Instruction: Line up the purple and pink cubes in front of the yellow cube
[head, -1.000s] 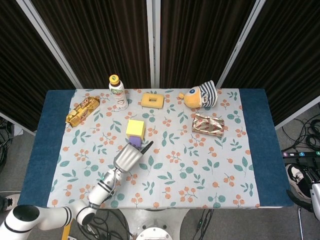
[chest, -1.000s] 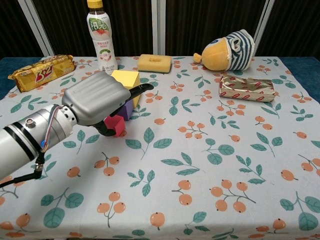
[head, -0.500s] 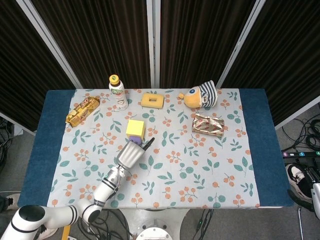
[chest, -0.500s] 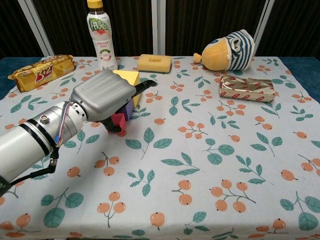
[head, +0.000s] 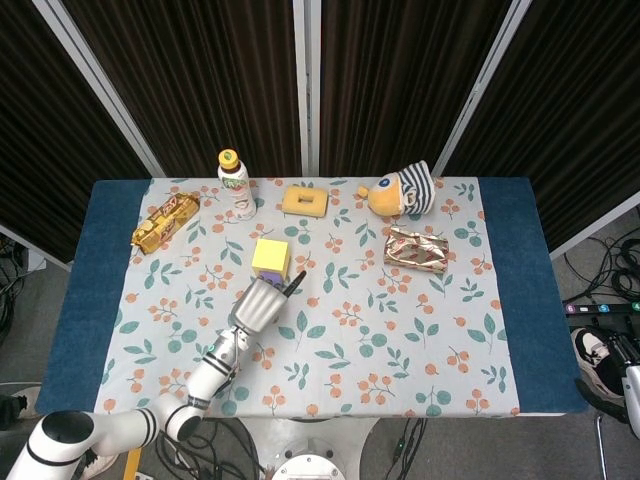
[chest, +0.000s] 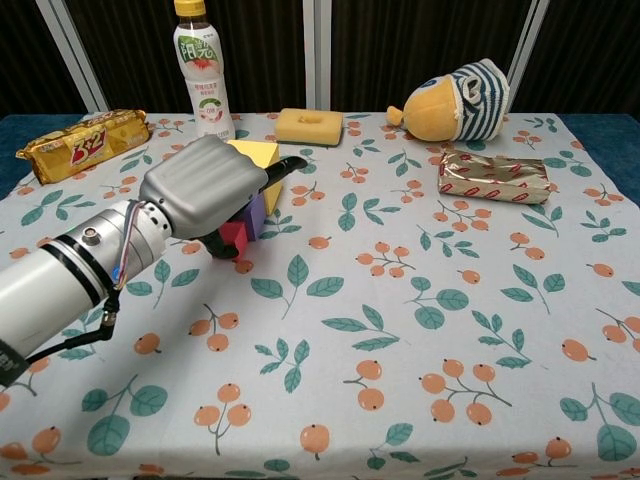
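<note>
Chest view: left hand (chest: 205, 190) grips the pink cube (chest: 236, 238); bottle (chest: 204, 75) label lettering unreadable.

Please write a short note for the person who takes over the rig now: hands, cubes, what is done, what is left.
Left hand: over the cubes, holding the pink cube.
Right hand: off the table, to the right.
Yellow cube: mid-table. Purple cube: directly in front of it, touching.
Pink cube: in front of the purple one, close against it; whether it rests on the cloth cannot be told.
Done: purple placed.
Left: probably release pink, check the line, withdraw the hand.
</note>
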